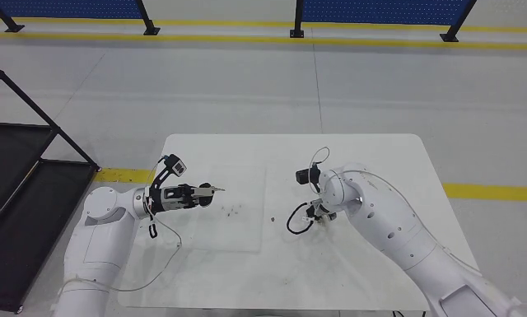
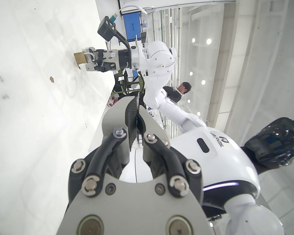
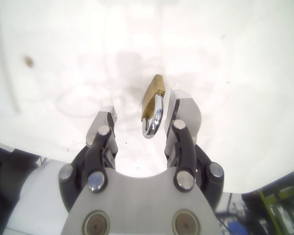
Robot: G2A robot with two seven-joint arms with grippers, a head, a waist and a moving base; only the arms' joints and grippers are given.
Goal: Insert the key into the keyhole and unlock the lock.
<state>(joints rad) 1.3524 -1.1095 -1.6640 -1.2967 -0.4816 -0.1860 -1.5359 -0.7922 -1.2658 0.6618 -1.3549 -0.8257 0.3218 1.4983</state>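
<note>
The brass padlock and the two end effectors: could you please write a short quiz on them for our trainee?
1. True or false: the right end effector is shut tight on the brass padlock with the silver shackle.
2. What does the left end effector grip? A) a small thin metal key B) the padlock C) nothing
3. Short answer: is the key in the padlock yet?

Key:
1. False. It stands open, straddling the padlock.
2. A.
3. No. Key and padlock are well apart over the white table.
</note>
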